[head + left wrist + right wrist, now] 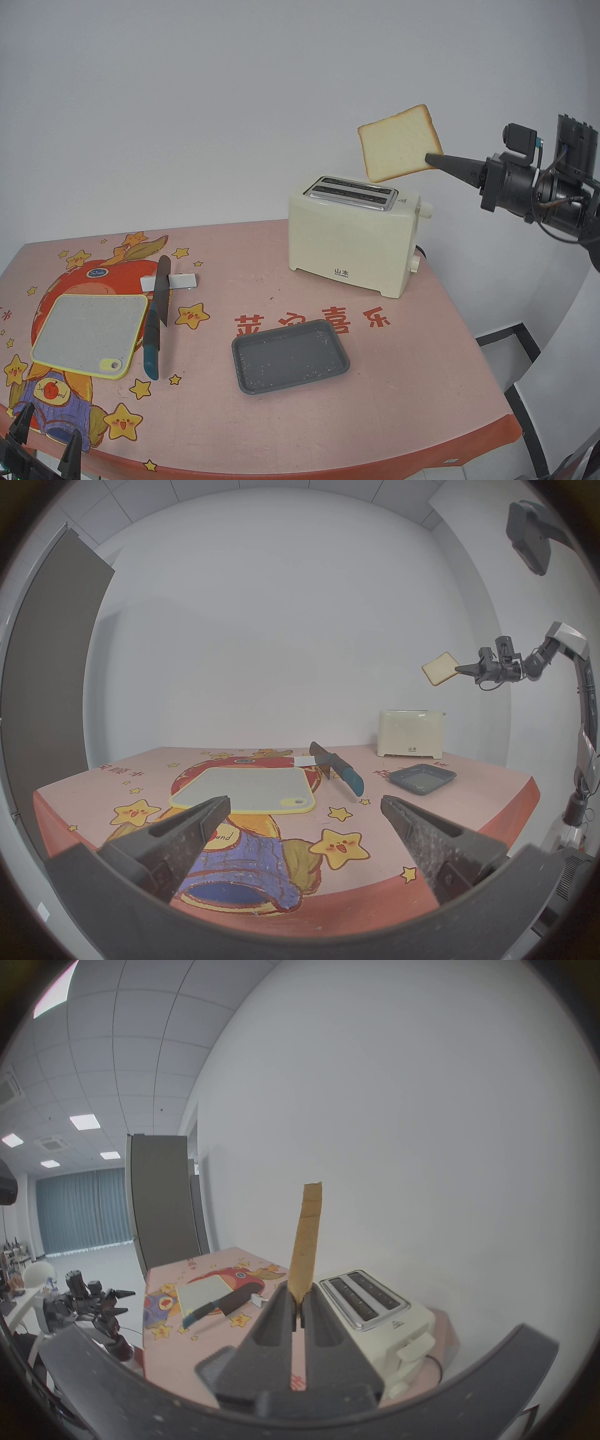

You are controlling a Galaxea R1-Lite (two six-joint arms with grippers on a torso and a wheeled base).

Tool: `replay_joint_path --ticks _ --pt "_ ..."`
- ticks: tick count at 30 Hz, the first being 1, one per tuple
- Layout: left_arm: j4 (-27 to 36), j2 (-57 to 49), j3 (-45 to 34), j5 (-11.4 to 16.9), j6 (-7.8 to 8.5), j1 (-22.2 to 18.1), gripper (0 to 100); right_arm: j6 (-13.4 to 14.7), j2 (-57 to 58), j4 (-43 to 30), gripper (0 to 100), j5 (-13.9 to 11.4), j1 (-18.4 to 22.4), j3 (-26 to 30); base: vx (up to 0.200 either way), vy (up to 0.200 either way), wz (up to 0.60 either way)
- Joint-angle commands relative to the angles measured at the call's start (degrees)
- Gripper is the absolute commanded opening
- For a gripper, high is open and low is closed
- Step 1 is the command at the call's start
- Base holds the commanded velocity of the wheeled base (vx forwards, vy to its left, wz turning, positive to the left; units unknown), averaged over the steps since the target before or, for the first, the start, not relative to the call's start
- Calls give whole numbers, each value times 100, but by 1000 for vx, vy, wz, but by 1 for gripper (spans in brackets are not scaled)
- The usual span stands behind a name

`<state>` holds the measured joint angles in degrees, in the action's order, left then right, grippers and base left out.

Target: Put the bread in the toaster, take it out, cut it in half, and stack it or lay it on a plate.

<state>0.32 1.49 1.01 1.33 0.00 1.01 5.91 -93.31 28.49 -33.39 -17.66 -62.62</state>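
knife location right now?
Head view, robot's left: the knife lies on the table along the cutting board's right edge, its blade across a small white block.

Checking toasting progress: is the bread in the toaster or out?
Out. The right gripper holds the bread in the air above the toaster, clear of its slots.

Plain white wall [187,94] behind a pink cartoon-printed table [400,400], ceiling light panels [84,1122], blue curtains [81,1210] beyond

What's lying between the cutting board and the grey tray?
A knife with a teal handle, right beside the cutting board; from there to the grey tray the stretch is bare, as the head view shows.
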Motion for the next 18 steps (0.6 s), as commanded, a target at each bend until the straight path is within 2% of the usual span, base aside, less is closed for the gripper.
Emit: replay_joint_path --ticks 1,2,6,7,8,10,12,16,17,18 --pt "3 1 -92 -1 0 -5 100 -609 -381 -1047 0 -80 237 -1182 0 0 0" --pt "3 1 -92 -1 0 -5 100 -688 -416 -1188 0 -80 237 -1279 0 0 0" --pt "-5 1 -92 -1 0 4 100 -1330 -715 -1680 0 -80 246 -1701 0 0 0" --pt "-5 1 -92 -1 0 4 100 -1330 -715 -1680 0 -80 246 -1701 0 0 0" --pt "3 1 -92 -1 0 4 100 -1690 -900 -1847 0 -80 246 -1885 0 0 0" --pt "3 1 -92 -1 0 -5 100 -1874 -1014 -1979 0 -80 246 -1982 0 0 0" --pt "3 1 -92 -1 0 -5 100 -2191 -1172 -2199 0 -80 255 -2140 0 0 0" --pt "-5 1 -92 -1 0 4 100 -2991 -1533 -2497 0 -71 457 -2456 0 0 0" --pt "3 1 -92 -1 0 -5 100 -3017 -1541 -2506 0 -71 466 -2465 0 0 0" --pt "3 1 -92 -1 0 4 100 -3298 -1638 -2576 0 -71 510 -2536 0 0 0"
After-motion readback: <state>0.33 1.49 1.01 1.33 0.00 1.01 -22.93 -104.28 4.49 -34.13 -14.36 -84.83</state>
